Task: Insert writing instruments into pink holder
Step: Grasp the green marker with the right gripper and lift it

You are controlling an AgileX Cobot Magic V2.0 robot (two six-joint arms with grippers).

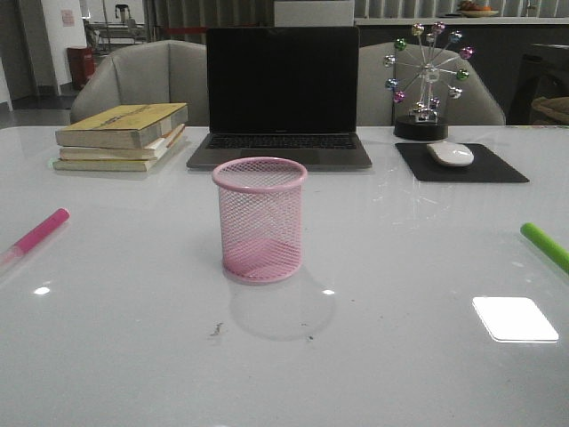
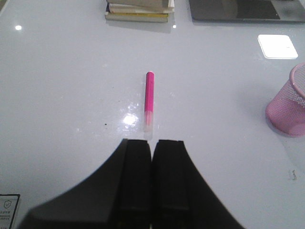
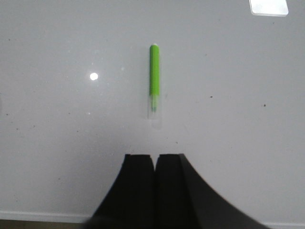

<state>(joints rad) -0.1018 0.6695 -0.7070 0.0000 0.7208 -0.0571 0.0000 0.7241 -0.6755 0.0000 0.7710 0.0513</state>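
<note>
We see the magenta marker (image 2: pixel 149 98) lying just ahead of our left pincer (image 2: pixel 151 143), the green marker (image 3: pixel 154 78) ahead of our right pincer (image 3: pixel 155 157); both pincers are pressed together, holding nothing.

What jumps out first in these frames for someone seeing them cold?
The pink mesh pen cup stands upright and empty at the table's centre, in front of the closed-screen-dark laptop. Two markers lie flat far out to either side: the magenta marker at the left edge, the green marker at the right edge. Each wrist view shows its gripper, left gripper and right gripper, shut and just short of its marker.
</note>
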